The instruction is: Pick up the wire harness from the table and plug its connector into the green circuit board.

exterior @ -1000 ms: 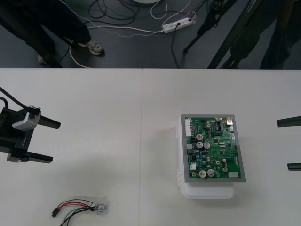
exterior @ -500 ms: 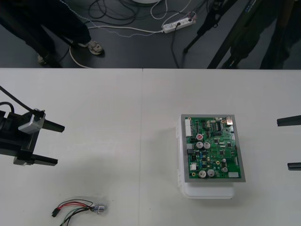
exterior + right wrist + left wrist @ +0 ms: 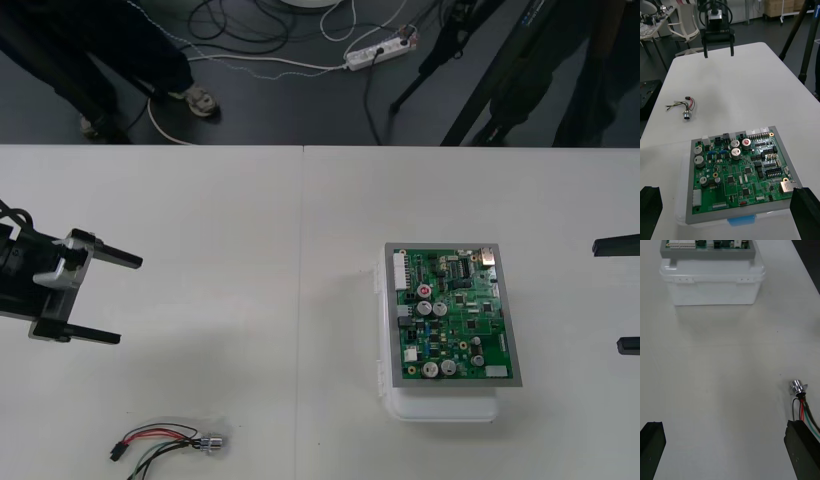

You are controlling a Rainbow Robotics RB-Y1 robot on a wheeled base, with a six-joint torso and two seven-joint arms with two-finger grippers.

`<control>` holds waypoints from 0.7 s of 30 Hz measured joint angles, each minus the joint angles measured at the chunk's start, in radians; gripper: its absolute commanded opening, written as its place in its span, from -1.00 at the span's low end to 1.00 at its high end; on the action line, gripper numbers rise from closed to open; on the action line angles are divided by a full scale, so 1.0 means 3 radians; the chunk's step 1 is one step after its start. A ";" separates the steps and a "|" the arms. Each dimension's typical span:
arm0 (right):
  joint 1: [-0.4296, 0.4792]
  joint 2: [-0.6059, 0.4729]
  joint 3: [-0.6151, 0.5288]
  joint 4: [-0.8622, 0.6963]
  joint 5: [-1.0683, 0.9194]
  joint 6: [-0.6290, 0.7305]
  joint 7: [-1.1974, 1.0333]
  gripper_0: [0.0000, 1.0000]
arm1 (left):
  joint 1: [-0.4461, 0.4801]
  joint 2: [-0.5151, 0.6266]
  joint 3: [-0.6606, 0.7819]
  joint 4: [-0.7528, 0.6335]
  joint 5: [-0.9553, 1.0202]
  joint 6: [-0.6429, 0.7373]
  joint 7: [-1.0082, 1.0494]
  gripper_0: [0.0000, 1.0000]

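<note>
Front view: one harness point(image 3: 165, 441), one board point(image 3: 455, 312), left gripper point(image 3: 130, 300)

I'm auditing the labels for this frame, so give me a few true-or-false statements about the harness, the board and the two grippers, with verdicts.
1. The wire harness lies loose on the table. True.
2. Its plug is seated in the green circuit board. False: the plug lies on the table, well away from the board.
3. The left gripper is shut on the wire harness. False: its fingers are open and apart from the harness.
4. The right gripper is open on the board's right side. True.
5. The green circuit board sits on a white base. True.
</note>
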 measured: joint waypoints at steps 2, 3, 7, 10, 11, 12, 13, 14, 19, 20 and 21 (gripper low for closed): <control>0.0000 0.0000 0.0000 -0.0001 -0.0050 0.0000 0.0000 1.00 | -0.0032 0.0000 -0.0003 -0.0001 -0.0032 -0.0025 -0.0347 0.85; 0.0000 0.0001 0.0000 -0.0001 -0.0073 0.0000 0.0000 1.00 | -0.0051 0.0000 -0.0011 -0.0002 -0.0056 -0.0038 -0.0528 0.86; 0.0000 0.0032 0.0000 -0.0003 -0.0096 0.0000 0.0000 1.00 | -0.0146 0.0013 -0.0145 -0.0014 -0.0098 -0.0059 -0.0950 0.86; -0.0002 0.0069 0.0000 -0.0003 -0.0103 0.0000 0.0000 1.00 | -0.0243 0.0062 -0.0334 -0.0035 -0.0098 -0.0059 -0.0972 0.86; -0.0003 0.0085 0.0000 -0.0003 -0.0105 0.0000 0.0000 1.00 | -0.0280 0.0082 -0.0400 -0.0042 -0.0098 -0.0059 -0.0973 0.87; -0.0007 0.0108 0.0000 -0.0003 -0.0106 0.0000 0.0000 1.00 | -0.0323 0.0106 -0.0467 -0.0050 -0.0098 -0.0058 -0.0974 0.86; -0.0015 0.0137 0.0000 -0.0003 -0.0107 0.0000 0.0000 1.00 | -0.0368 0.0130 -0.0534 -0.0058 -0.0098 -0.0058 -0.0976 0.86; -0.0024 0.0170 0.0000 -0.0003 -0.0107 0.0000 -0.0001 1.00 | -0.0416 0.0153 -0.0601 -0.0065 -0.0098 -0.0058 -0.0985 0.86; -0.0079 0.0343 0.0001 -0.0002 -0.0103 0.0000 -0.0022 1.00 | -0.0653 0.0268 -0.0903 -0.0125 -0.0125 -0.0056 -0.1286 0.86; -0.0091 0.0375 0.0001 -0.0002 -0.0093 0.0000 -0.0046 1.00 | -0.0697 0.0291 -0.0953 -0.0153 -0.0153 -0.0056 -0.1413 0.86; -0.0102 0.0404 0.0001 -0.0002 -0.0085 0.0000 -0.0083 1.00 | -0.0741 0.0315 -0.1003 -0.0182 -0.0182 -0.0055 -0.1557 0.86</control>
